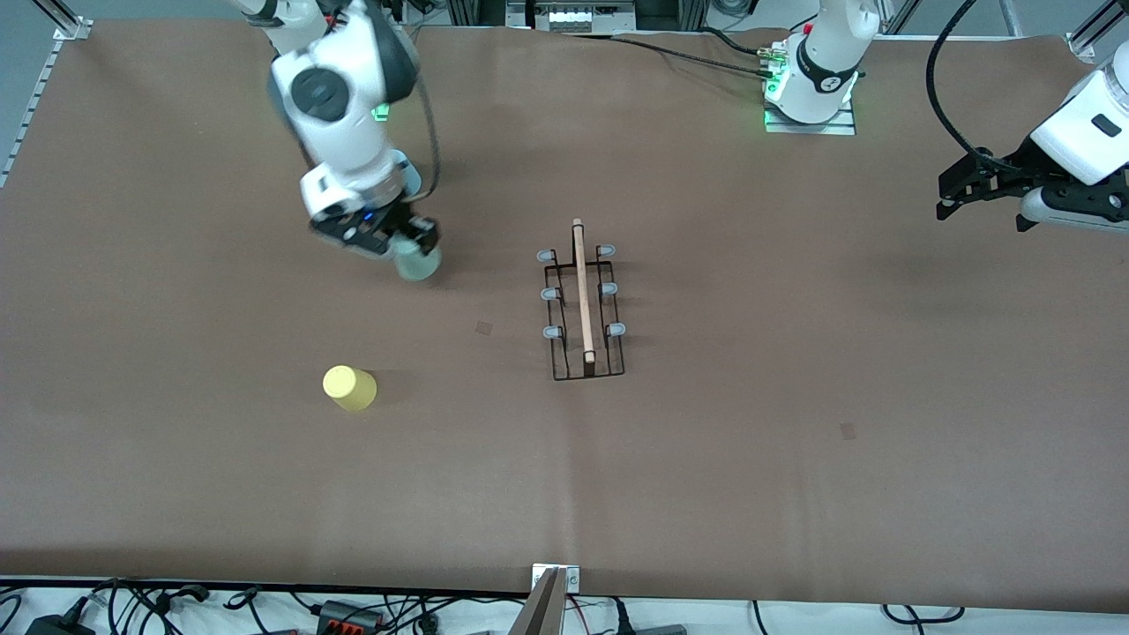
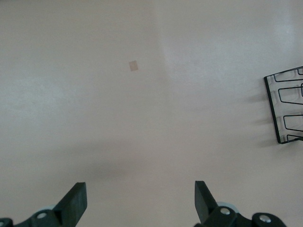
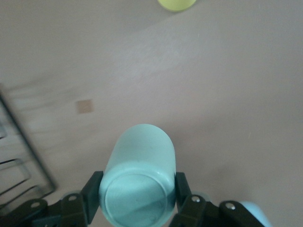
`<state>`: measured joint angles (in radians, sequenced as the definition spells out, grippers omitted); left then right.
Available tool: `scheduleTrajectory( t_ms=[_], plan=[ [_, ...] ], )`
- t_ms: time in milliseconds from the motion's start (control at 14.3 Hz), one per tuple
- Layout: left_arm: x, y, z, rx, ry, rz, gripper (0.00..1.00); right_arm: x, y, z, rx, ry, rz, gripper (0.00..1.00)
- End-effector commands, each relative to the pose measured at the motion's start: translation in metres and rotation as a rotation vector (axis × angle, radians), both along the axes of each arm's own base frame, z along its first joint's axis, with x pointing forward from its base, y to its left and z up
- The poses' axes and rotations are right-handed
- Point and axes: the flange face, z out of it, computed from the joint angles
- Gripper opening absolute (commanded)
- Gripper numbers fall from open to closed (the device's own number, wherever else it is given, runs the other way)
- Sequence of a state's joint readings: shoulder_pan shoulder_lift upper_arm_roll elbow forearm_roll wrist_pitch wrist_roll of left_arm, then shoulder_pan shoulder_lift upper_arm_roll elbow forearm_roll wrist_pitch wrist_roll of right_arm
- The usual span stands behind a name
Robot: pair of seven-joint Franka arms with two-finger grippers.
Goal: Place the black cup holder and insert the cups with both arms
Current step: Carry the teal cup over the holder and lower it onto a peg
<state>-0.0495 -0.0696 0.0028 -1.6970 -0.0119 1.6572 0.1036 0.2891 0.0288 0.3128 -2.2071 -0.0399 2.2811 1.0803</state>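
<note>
Mint-green cup (image 3: 139,182), yellow cup (image 1: 349,388), black rack (image 1: 582,304) with seemingly grey-blue pegs, brown table (image 1: 794,423).

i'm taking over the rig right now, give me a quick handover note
Right tool: shut on the mint green cup, toward the right arm's end of the table.
Left tool: open, empty, waiting over bare table at the left arm's end.
Black cup holder: placed mid-table, all pegs bare.
Yellow cup: on the table, nearer the front camera than the right tool.
Done: holder placed.
Left: insert every cup.
</note>
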Motion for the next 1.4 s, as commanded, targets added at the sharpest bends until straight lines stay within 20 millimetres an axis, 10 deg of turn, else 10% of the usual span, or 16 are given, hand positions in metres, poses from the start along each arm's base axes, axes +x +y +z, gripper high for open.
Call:
scheduleTrajectory(
  t_ms=[0,420,1329],
  plan=[
    [0.004,-0.004,0.005,0.012,-0.011,-0.002,1.00,0.015,0.051,0.042,0.087,0.046,-0.183,0.20],
    [0.004,-0.003,0.005,0.011,-0.011,0.001,1.00,0.002,0.133,0.046,0.322,0.018,-0.385,0.20],
    [0.002,0.007,0.002,0.010,0.017,0.016,1.00,-0.008,0.143,-0.005,0.252,0.066,-0.325,0.20]
  ],
)
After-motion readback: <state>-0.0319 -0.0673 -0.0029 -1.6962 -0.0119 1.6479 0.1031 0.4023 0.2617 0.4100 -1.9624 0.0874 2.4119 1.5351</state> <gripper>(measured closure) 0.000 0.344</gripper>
